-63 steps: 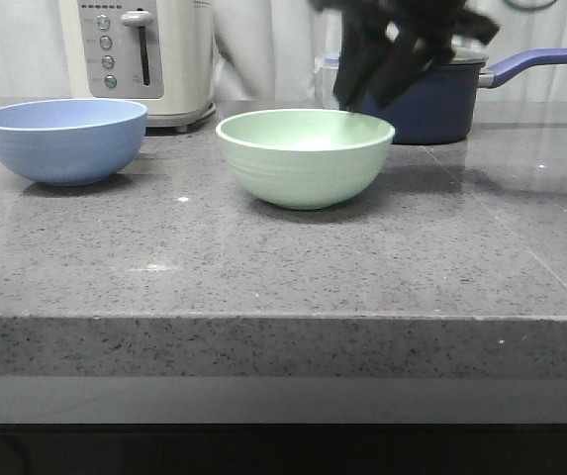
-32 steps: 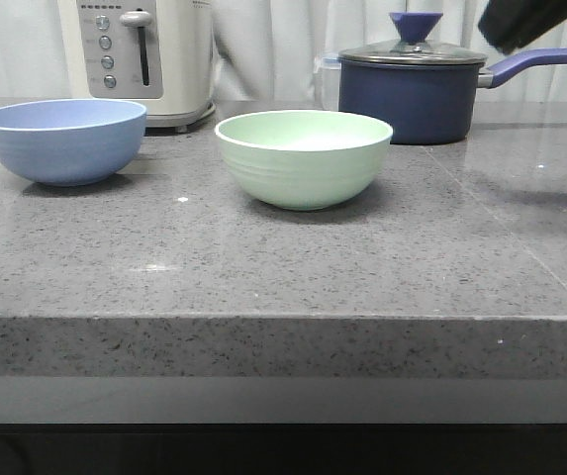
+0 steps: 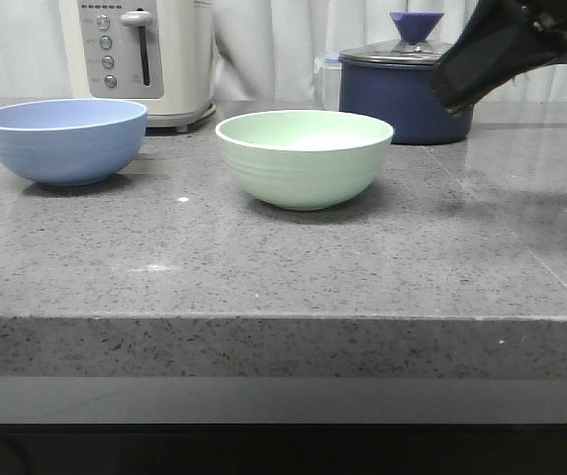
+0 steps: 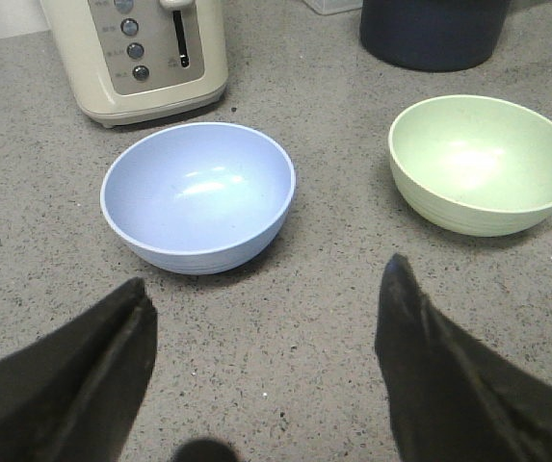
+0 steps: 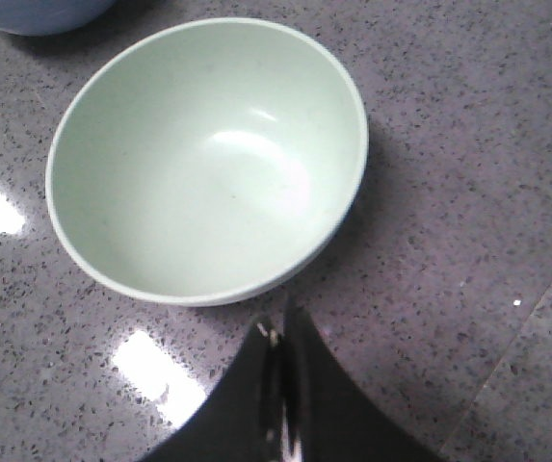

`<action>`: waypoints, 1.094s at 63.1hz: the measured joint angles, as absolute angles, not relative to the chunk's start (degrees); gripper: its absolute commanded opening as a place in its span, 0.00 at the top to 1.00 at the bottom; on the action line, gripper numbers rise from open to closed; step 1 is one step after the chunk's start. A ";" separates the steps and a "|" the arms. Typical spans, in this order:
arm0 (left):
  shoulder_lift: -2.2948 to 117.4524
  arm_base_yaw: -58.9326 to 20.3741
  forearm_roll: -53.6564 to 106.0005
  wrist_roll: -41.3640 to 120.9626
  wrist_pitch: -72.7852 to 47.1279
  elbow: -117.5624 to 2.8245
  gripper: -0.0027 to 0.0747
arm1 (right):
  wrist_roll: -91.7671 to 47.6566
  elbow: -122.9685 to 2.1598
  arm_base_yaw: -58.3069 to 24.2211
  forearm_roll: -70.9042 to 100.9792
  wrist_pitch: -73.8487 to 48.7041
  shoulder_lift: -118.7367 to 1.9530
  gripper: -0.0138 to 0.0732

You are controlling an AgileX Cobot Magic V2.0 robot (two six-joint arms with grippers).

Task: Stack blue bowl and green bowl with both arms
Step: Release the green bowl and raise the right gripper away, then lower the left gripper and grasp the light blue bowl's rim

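The blue bowl [image 3: 62, 139] stands empty at the left of the grey counter; it also shows in the left wrist view [image 4: 198, 195]. The green bowl [image 3: 304, 156] stands empty at the counter's middle, apart from the blue one, and shows in both wrist views [image 4: 484, 162] [image 5: 206, 159]. My left gripper [image 4: 266, 303] is open and empty, above the counter on the near side of the blue bowl; it is out of the front view. My right gripper [image 5: 283, 327] is shut and empty, raised just off the green bowl's rim; in the front view it [image 3: 453, 97] hangs at the upper right.
A cream toaster [image 3: 142, 57] stands behind the blue bowl. A dark navy lidded saucepan [image 3: 402, 89] stands behind the green bowl, partly hidden by my right arm. The counter's front edge [image 3: 283, 319] runs across the front view.
My right gripper rose from over the green bowl's far right rim, swung up and right almost out of view, and has now come back down and left in front of the saucepan. The bowls have not moved.
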State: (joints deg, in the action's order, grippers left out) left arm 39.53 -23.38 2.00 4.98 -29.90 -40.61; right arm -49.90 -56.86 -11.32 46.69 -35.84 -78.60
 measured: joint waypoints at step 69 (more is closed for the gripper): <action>39.53 -23.38 2.00 4.98 -29.90 -40.57 0.35 | -51.14 -56.74 -11.32 55.20 -31.36 -88.16 0.91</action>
State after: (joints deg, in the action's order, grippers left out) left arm 39.53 -23.38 2.00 4.98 -29.90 -40.57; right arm -51.14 -56.74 -11.32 55.20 -31.36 -88.16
